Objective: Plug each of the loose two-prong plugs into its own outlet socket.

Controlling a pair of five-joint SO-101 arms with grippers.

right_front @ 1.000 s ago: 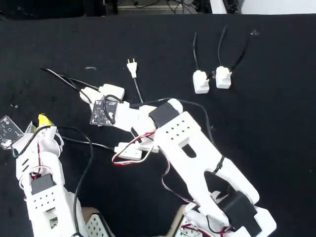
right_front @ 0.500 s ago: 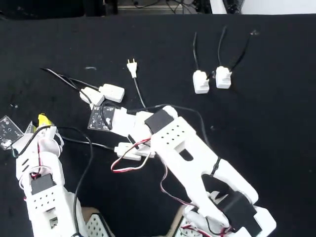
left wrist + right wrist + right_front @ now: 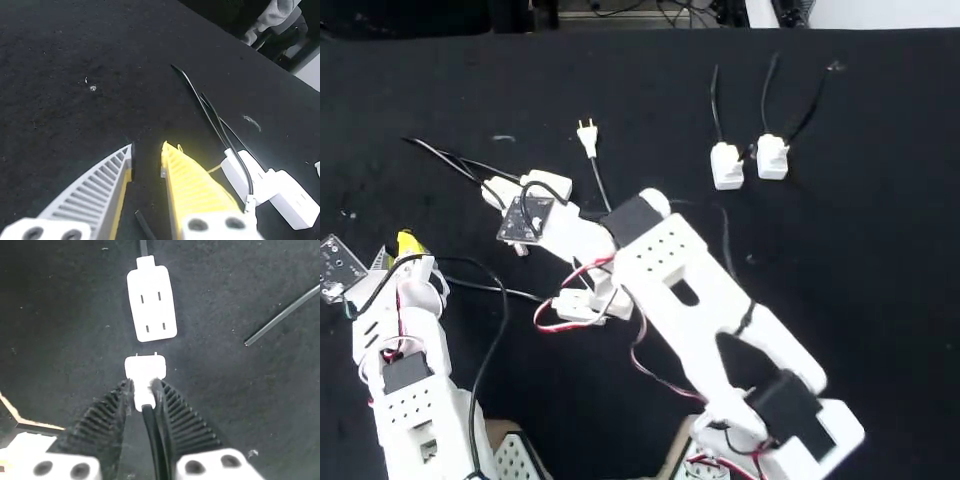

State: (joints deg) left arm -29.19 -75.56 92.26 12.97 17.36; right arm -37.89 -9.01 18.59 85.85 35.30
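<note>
my right claw [image 3: 142,389] pinches a white plug [image 3: 145,368], its prongs just short of the outlet socket [image 3: 151,305]; my left claw [image 3: 147,150] sits slightly spread.

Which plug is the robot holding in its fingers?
The white plug facing the outlet socket, pinched by the right gripper. The other loose plug lies alone, untouched.
</note>
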